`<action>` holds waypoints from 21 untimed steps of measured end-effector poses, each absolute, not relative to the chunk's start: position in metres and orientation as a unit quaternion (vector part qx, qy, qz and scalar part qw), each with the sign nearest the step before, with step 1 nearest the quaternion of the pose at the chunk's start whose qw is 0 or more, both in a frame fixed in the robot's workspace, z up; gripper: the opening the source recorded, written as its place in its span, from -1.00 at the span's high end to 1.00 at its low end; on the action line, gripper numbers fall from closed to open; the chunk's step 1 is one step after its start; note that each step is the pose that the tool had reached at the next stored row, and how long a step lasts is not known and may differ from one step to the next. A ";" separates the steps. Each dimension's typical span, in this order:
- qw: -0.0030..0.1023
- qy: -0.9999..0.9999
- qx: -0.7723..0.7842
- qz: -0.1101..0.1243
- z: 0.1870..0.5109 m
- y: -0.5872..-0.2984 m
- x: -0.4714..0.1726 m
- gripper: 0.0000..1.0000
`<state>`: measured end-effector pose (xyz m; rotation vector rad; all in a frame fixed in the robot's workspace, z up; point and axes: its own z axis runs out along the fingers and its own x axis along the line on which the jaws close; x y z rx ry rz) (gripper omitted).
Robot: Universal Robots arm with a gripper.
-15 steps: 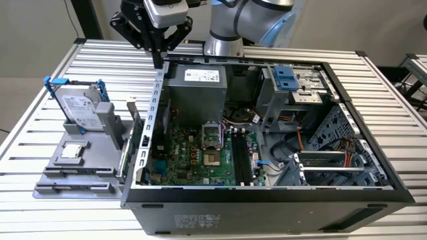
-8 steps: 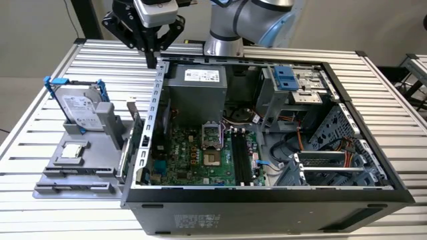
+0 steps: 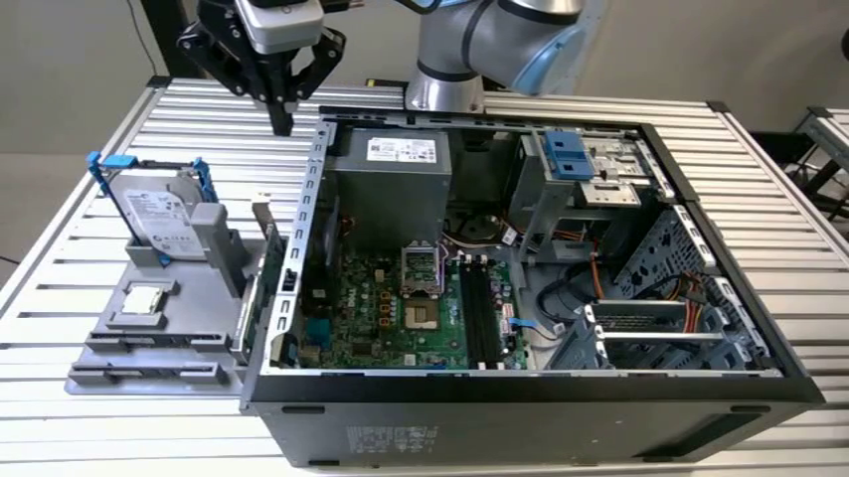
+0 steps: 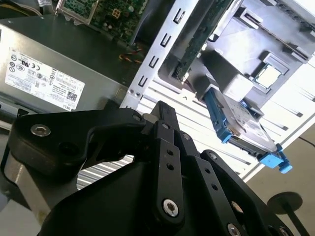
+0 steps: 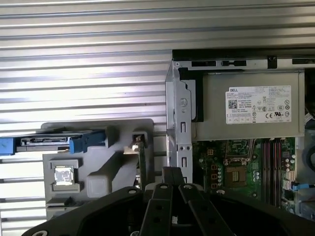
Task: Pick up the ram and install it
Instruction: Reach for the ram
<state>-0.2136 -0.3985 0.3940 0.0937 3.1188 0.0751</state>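
A ribbed metal counter carries an open computer case with a grey fixture set against its side wall. The gripper is hung above the counter, pointed straight down. Its fingers are clenched together and nothing is held between them.

The step in hand is judged to be the approach to the ram, with no grasp made yet. The ram is stood on its long edge in the fixture. It is lower than the gripper, apart from it, and nearer the exterior camera, at the fixture's front edge. In the first wrist view it is seen as a thin dark line, at the lower left and partly hidden by the gripper.

To do the approach well, the fingers would have to be opened before any descent. The jaws should be set across the board's two flat faces, near the middle of its length, so that the stick is not tipped when lifted. The ram lies across the fixture, so the gripper should be squared to the ram and brought down vertically.

Beyond the ram, on the side away from the exterior camera, a processor chip and an upright hard drive are held by the same fixture. On the other side of the wall, the motherboard's black slots appear unfilled.
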 end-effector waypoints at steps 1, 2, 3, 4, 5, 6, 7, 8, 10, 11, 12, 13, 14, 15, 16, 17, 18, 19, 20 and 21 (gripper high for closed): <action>0.010 0.999 0.030 0.024 0.394 -0.399 -0.216 1.00; 0.010 0.999 0.029 0.024 0.394 -0.398 -0.218 1.00; 0.010 0.999 0.028 0.024 0.394 -0.398 -0.221 1.00; 0.010 0.999 0.028 0.024 0.394 -0.398 -0.224 1.00; 0.010 0.999 0.027 0.024 0.394 -0.398 -0.226 1.00; 0.010 0.999 0.026 0.024 0.394 -0.398 -0.228 1.00; 0.010 0.999 0.025 0.024 0.394 -0.398 -0.230 1.00; 0.010 0.999 0.024 0.024 0.394 -0.398 -0.233 1.00; 0.010 0.999 0.023 0.024 0.394 -0.398 -0.237 1.00; 0.010 0.999 0.022 0.024 0.394 -0.398 -0.239 1.00; 0.010 0.999 0.022 0.024 0.394 -0.398 -0.242 1.00; 0.010 0.999 0.022 0.024 0.394 -0.398 -0.244 1.00; 0.010 0.999 0.021 0.024 0.394 -0.398 -0.246 1.00; 0.010 0.999 0.021 0.024 0.394 -0.398 -0.248 1.00; 0.010 0.999 0.021 0.024 0.394 -0.398 -0.250 1.00; 0.010 0.999 0.021 0.024 0.394 -0.398 -0.252 1.00; 0.010 0.999 0.021 0.024 0.394 -0.397 -0.255 1.00; 0.010 0.999 0.021 0.024 0.394 -0.397 -0.257 1.00; 0.010 0.999 0.021 0.024 0.394 -0.397 -0.260 1.00; 0.010 0.999 0.021 0.024 0.394 -0.397 -0.262 1.00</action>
